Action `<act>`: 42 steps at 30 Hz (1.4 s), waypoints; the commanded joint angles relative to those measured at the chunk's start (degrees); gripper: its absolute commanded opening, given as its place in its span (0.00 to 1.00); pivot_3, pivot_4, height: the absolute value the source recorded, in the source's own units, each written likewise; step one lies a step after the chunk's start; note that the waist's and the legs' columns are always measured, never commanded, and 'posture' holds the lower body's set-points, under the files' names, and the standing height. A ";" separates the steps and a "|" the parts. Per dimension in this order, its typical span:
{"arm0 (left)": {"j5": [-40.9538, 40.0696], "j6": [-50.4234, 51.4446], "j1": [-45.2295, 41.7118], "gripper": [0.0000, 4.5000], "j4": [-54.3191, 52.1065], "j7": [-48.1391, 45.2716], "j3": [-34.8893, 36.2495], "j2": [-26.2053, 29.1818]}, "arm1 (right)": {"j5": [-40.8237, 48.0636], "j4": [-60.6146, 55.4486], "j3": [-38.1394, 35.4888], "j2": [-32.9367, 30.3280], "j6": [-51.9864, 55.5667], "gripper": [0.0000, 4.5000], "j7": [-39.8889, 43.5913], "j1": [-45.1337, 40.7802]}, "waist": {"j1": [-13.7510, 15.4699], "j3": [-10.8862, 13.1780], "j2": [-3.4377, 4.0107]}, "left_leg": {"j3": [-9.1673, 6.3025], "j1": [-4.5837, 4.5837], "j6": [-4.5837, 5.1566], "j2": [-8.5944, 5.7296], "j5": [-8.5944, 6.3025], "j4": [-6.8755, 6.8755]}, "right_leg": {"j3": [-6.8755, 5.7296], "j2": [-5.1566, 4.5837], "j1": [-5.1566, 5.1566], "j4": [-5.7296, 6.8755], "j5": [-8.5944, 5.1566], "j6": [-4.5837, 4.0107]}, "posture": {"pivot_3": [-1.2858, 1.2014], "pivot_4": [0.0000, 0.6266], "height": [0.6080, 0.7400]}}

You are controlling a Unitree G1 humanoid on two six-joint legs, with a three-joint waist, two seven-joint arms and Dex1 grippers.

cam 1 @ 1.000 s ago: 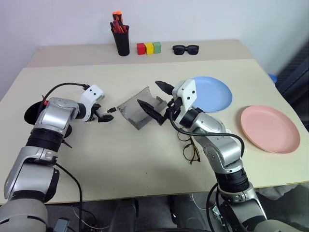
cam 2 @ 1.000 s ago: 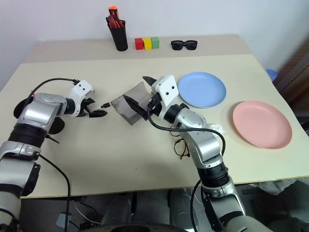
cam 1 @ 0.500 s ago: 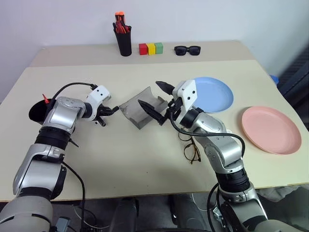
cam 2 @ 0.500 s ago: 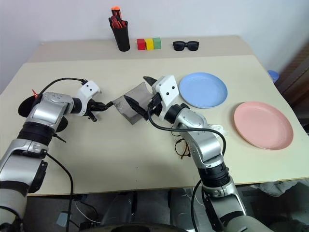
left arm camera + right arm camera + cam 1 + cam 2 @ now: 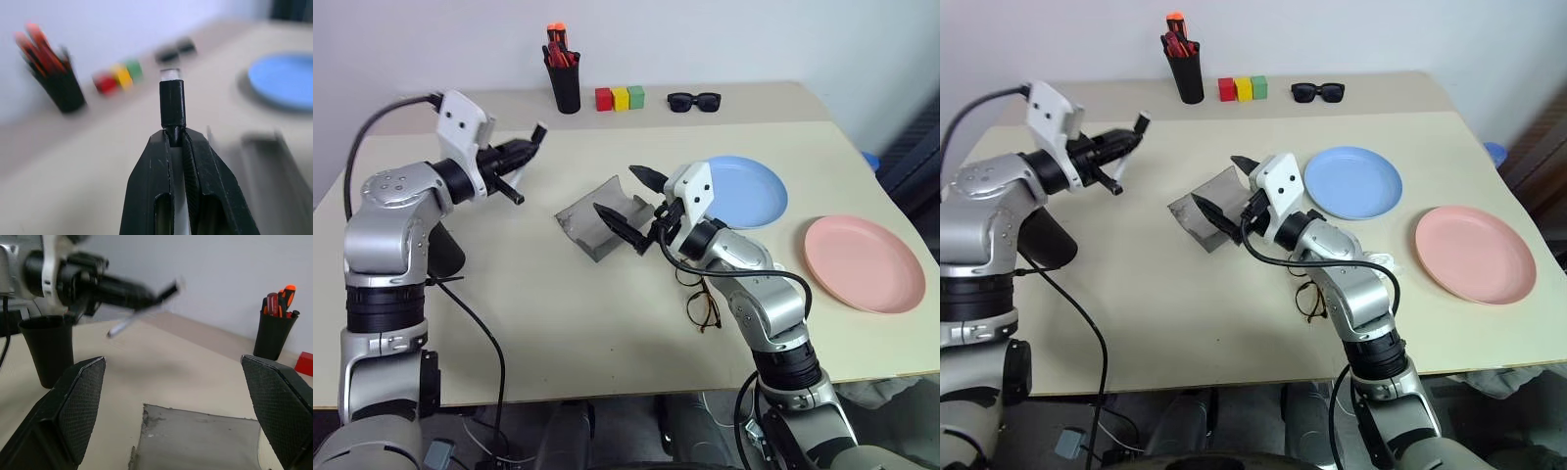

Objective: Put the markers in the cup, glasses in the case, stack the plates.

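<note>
Since the earlier frame, the left gripper point(image 5: 522, 150) had risen from the tabletop, clamped on the white marker point(image 5: 172, 100), its black cap poking past the fingertips. Below that arm stood the cup point(image 5: 1043, 240), with one red-tipped marker visible earlier now hidden from sight. The right gripper point(image 5: 628, 206) hung with jaws wide apart over the open case point(image 5: 595, 217). Just beside the right forearm lay the glasses point(image 5: 701, 304) on the table point(image 5: 558, 313). Both plates, blue plate point(image 5: 749, 191) and pink plate point(image 5: 862, 262), sat apart. Along the far edge stood a pen holder point(image 5: 563, 86), coloured blocks point(image 5: 620, 97) and sunglasses point(image 5: 691, 100).
</note>
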 commanded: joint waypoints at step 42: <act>11.72 -17.02 26.73 0.78 -15.14 39.57 12.36 -13.00 | 6.94 -5.50 2.65 -2.78 2.27 1.00 11.65 0.36 | 0.16 -0.05 -0.07 | 0.01 0.06 -0.04 0.01 0.01 0.01 | -0.03 0.01 0.15 -0.15 0.04 -0.05 | 0.52 0.24 1.00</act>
